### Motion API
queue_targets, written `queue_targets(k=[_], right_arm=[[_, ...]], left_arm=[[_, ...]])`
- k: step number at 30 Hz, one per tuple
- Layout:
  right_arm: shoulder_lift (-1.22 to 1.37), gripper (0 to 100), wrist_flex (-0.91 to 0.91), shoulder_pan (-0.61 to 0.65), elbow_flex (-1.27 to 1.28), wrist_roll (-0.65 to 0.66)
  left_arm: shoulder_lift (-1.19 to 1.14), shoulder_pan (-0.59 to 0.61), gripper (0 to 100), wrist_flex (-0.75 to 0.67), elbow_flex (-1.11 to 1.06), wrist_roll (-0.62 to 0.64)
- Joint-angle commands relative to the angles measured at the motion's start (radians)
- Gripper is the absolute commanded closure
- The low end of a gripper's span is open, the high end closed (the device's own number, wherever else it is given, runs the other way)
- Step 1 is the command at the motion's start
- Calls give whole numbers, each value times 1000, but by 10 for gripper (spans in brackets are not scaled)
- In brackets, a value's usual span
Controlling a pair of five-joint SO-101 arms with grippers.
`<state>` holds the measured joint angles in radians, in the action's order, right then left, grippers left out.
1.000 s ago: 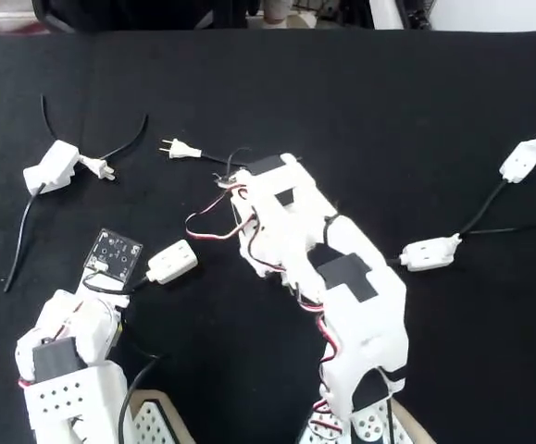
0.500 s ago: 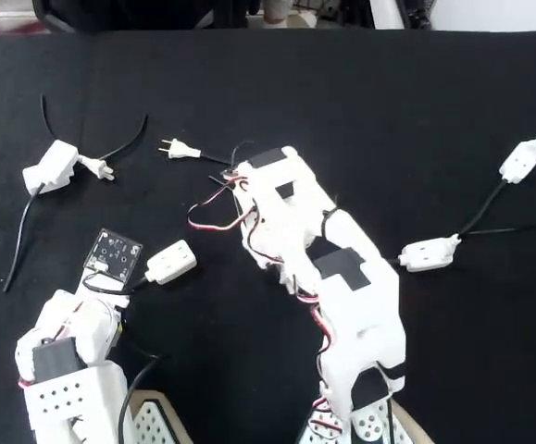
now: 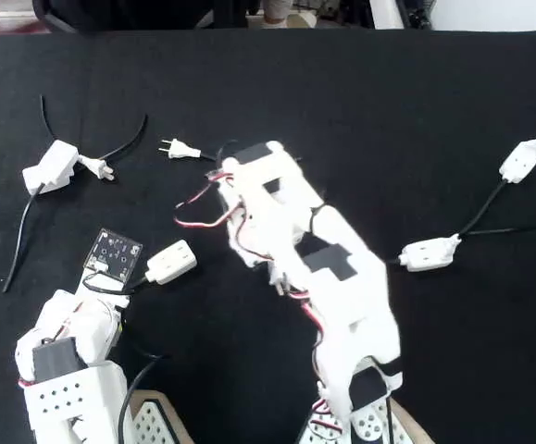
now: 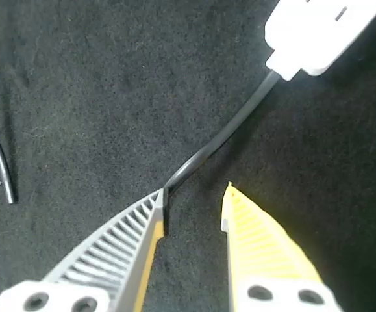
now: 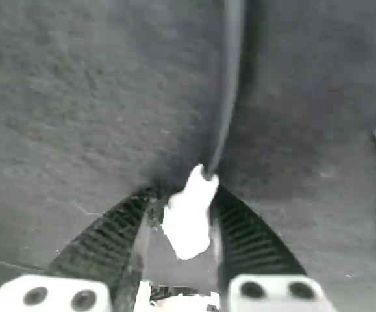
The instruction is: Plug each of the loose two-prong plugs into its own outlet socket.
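My right gripper [image 5: 181, 201] is shut on a small white plug [image 5: 189, 218]; the plug's black cord [image 5: 226, 97] runs away over the black cloth. From above, the right arm [image 3: 286, 231] stretches to the table's middle, its fingers well short of a loose two-prong plug [image 3: 180, 148]. My left gripper [image 4: 194, 198] is open just short of a white outlet socket [image 4: 317, 29]. That socket's cord [image 4: 220, 140] ends against the grey finger [image 4: 142, 221]. The left arm [image 3: 73, 324] sits at the front left beside the same socket [image 3: 171, 262].
Another white socket [image 3: 53, 166] lies at the far left with a second loose plug [image 3: 96, 166] beside it. Two more sockets [image 3: 430, 252] [image 3: 524, 159] lie at the right on black cords. Black cloth [image 3: 360, 102] covers the table.
The right arm has swung left and a little farther away, with the small white plug between its fingers. The left arm and the sockets have stayed put.
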<state>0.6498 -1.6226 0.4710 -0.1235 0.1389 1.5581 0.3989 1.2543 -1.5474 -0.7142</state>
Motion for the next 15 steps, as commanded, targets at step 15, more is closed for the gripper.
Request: queue_targets(k=[15], right_arm=[[217, 939, -143, 23, -352, -29]], left_arm=[[2, -13, 845, 8, 4, -9]])
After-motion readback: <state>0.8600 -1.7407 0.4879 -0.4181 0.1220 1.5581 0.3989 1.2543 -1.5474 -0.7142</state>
